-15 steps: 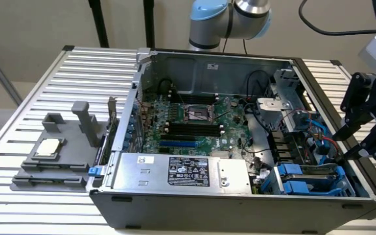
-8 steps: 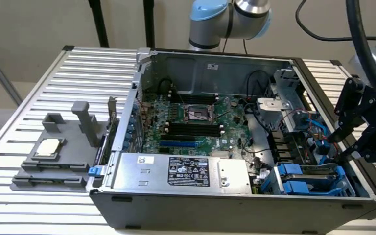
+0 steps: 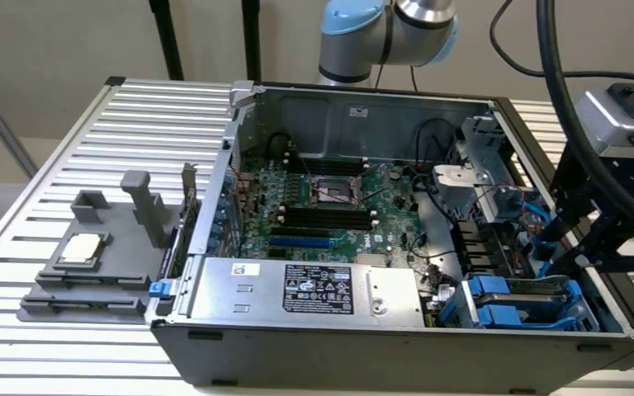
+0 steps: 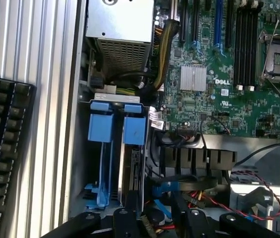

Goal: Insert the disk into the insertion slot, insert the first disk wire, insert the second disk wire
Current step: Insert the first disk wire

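Disk (image 4: 132,166) looks seated in the insertion slot (image 4: 116,97), at the near corner of the case (image 3: 405,363) on the exterior view's right. Your gripper (image 4: 156,219) hovers just beyond it, jaws apart and empty, over the blue wire (image 4: 162,190). Come down off-line and you could snag the red wires (image 4: 219,203) or bend its connector.

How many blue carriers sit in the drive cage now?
2: one blue carrier beside the case wall, the other next to it on the motherboard side. Others may be hidden.
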Controlling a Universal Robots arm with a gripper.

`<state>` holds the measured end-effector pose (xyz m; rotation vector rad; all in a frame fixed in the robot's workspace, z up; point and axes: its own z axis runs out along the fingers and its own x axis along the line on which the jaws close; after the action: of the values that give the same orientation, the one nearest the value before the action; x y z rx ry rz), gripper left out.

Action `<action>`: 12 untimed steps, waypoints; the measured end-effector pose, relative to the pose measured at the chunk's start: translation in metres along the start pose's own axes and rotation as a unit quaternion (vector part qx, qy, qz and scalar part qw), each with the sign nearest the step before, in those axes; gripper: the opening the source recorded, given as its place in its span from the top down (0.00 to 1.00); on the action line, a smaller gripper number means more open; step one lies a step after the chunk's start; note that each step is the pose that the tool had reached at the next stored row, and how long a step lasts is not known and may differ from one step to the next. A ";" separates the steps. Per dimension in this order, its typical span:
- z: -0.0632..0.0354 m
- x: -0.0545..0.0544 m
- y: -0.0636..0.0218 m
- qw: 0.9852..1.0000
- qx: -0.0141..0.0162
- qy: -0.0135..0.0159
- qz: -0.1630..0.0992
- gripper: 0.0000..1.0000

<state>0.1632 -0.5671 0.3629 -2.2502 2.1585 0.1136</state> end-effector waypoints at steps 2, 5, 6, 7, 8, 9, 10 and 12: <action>0.0037 -0.003 0.0012 1.000 0.000 0.000 0.000 0.60; 0.0064 -0.005 0.0035 1.000 0.000 0.001 0.000 0.58; 0.0066 -0.006 0.0045 1.000 0.000 0.001 0.000 0.51; 0.0066 -0.006 0.0055 1.000 0.000 0.001 0.000 0.51; 0.0067 -0.005 0.0063 1.000 0.000 0.000 0.000 0.51; 0.0065 -0.005 0.0068 1.000 0.000 0.001 0.000 0.51; 0.0063 -0.003 0.0072 1.000 0.000 0.001 0.000 0.51; 0.0061 0.003 0.0080 1.000 -0.001 0.001 0.000 0.51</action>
<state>0.1551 -0.5702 0.3569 -2.2518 2.1595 0.1138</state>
